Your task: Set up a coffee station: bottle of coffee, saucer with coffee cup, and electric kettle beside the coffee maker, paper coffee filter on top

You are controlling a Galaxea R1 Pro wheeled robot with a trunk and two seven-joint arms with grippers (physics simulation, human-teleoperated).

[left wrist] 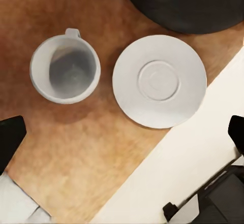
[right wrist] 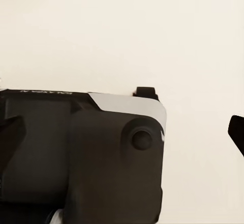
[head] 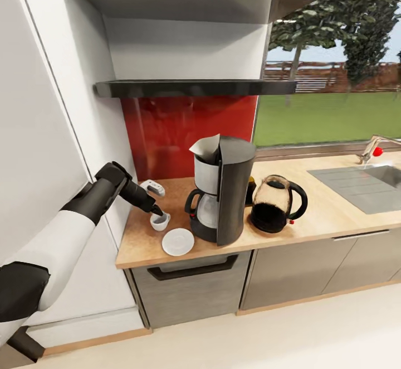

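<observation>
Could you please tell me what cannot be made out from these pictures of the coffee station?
- Dark bottle: head view, mostly hidden behind the black coffee maker; label unreadable.
- Left pincer: head view, too small over the white ceramic cup to judge contact.
- Round white saucer: left wrist view, fully visible, empty.

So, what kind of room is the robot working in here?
A home kitchen, most likely: a wooden countertop with a built-in sink, a coffee maker and an electric kettle beside a window.
</observation>
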